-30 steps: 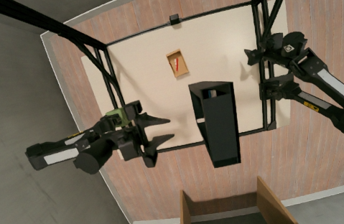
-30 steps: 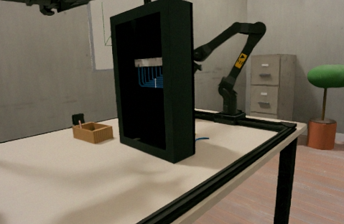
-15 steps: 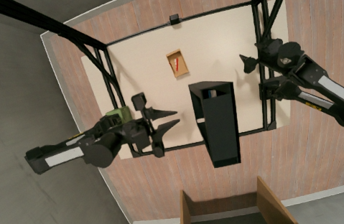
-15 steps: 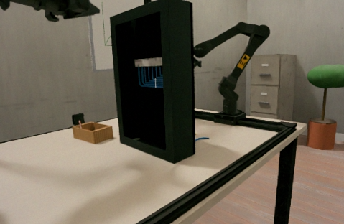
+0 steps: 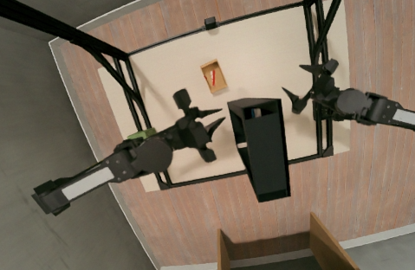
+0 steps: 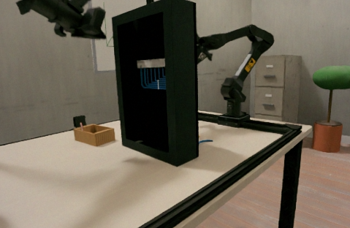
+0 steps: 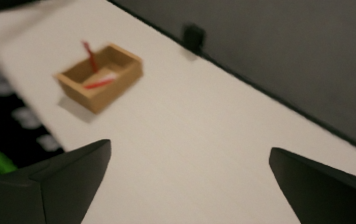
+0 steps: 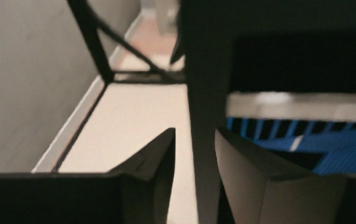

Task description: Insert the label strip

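Note:
A red label strip [image 7: 92, 56] stands in the small wooden box [image 7: 100, 77] on the table; a paler strip lies beside it. The box [image 5: 216, 76] sits beyond the tall black rack [image 5: 260, 143]. In the exterior view, the rack [image 6: 157, 80] shows a grey track [image 6: 150, 63] above blue cables. My left gripper [image 5: 296, 80] [image 7: 191, 150] is open and empty, high above the table, facing the box. My right gripper [image 5: 221, 116] is nearly shut with a narrow gap and holds nothing. It hovers by the rack's upper edge, whose post shows past the fingers.
A small black block [image 7: 194, 36] sits at the table's far edge behind the box. A black frame rail [image 6: 248, 126] runs round the table. A filing cabinet [image 6: 278, 88] and a green plant [image 6: 334, 77] stand off the table.

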Robot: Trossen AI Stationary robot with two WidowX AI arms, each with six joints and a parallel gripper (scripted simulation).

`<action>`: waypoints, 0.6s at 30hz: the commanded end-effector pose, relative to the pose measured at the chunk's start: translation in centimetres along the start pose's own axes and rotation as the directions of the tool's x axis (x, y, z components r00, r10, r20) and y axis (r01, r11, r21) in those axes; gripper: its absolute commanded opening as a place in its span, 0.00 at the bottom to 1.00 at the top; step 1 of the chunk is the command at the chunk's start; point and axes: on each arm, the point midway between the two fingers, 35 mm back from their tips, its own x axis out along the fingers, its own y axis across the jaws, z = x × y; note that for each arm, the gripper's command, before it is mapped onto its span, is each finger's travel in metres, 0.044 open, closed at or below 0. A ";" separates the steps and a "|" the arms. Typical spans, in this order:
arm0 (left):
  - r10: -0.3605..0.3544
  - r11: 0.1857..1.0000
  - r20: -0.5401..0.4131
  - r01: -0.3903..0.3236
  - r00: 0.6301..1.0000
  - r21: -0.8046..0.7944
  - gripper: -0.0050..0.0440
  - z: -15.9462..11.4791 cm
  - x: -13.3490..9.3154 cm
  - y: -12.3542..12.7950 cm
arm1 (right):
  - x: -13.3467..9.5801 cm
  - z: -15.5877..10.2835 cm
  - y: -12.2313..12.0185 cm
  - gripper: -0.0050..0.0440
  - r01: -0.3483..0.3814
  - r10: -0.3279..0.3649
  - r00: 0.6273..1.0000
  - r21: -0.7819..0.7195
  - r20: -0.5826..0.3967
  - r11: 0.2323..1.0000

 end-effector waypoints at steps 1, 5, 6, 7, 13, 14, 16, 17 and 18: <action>0.059 0.996 0.104 -0.051 0.993 -0.071 1.00 2.5 -2.9 2.9 | 1.6 -0.1 1.4 0.31 -0.021 0.022 0.997 0.012 -0.074 1.000; 0.148 0.981 0.187 -0.119 0.971 -0.156 1.00 3.7 -6.1 5.8 | 3.6 -1.9 2.8 0.31 -0.034 0.037 0.981 0.021 -0.191 0.999; 0.172 0.975 0.207 -0.136 0.963 -0.175 1.00 3.9 -7.0 6.5 | 4.0 -2.3 3.2 0.31 -0.036 0.040 0.975 0.023 -0.220 0.999; 0.172 0.975 0.207 -0.136 0.963 -0.175 1.00 3.9 -7.0 6.5 | 4.0 -2.3 3.2 0.31 -0.036 0.040 0.975 0.023 -0.220 0.999; 0.295 0.940 0.293 -0.222 0.909 -0.258 1.00 4.8 -11.8 9.0 | 6.1 -4.9 5.1 0.31 -0.042 0.049 0.930 0.029 -0.365 0.999; 0.319 0.932 0.308 -0.239 0.896 -0.272 1.00 4.9 -12.8 9.4 | 6.4 -5.4 5.5 0.31 -0.041 0.050 0.919 0.029 -0.392 0.999; 0.367 0.915 0.334 -0.273 0.868 -0.296 1.00 5.1 -14.7 10.0 | 7.1 -6.5 6.3 0.31 -0.040 0.049 0.894 0.028 -0.446 0.999; 0.390 0.906 0.345 -0.290 0.854 -0.307 1.00 5.2 -15.6 10.2 | 7.4 -7.1 6.6 0.31 -0.040 0.048 0.880 0.027 -0.472 0.999; 0.412 0.897 0.356 -0.307 0.839 -0.317 1.00 5.3 -16.5 10.3 | 7.7 -7.7 7.0 0.31 -0.038 0.046 0.867 0.026 -0.497 0.999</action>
